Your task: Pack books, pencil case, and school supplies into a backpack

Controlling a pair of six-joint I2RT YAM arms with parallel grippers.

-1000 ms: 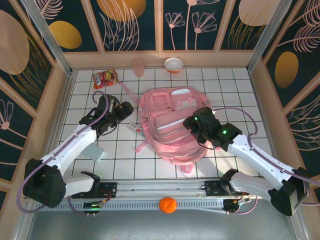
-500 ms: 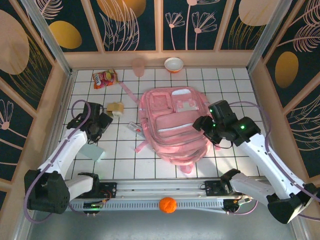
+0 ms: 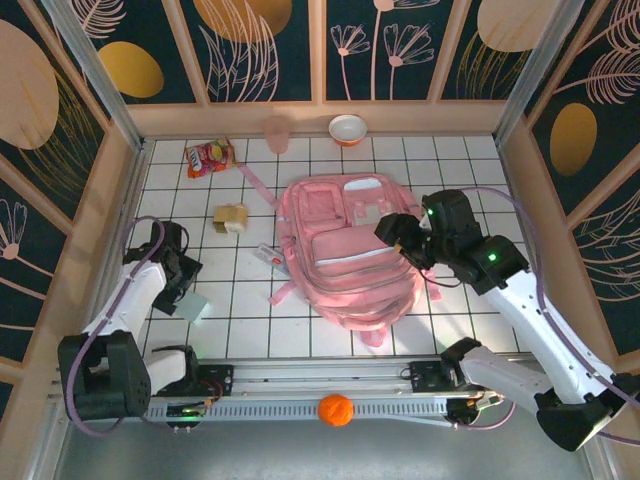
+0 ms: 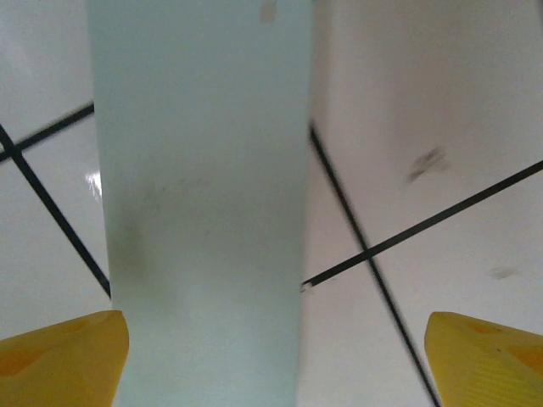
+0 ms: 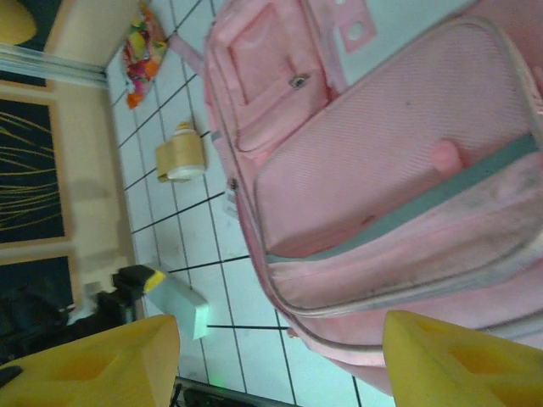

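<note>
Observe left gripper [image 4: 271,349] jaws parted wide with pale green block [image 4: 199,203] between them, left side of table [image 3: 460,170], right gripper [image 5: 276,349] jaws released, empty, above pink backpack [image 3: 345,255] lying flat mid-table, tan-yellow block [image 3: 230,218] on tiles to its left.

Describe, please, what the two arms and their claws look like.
Both arms have white tubular links joined by chunky black joints. The left arm and the right arm each trail a loose lilac cable. Small green lights glow on the right arm's black housings. The left claw and right claw are black, with yellow fingertips in the wrist views.
</note>
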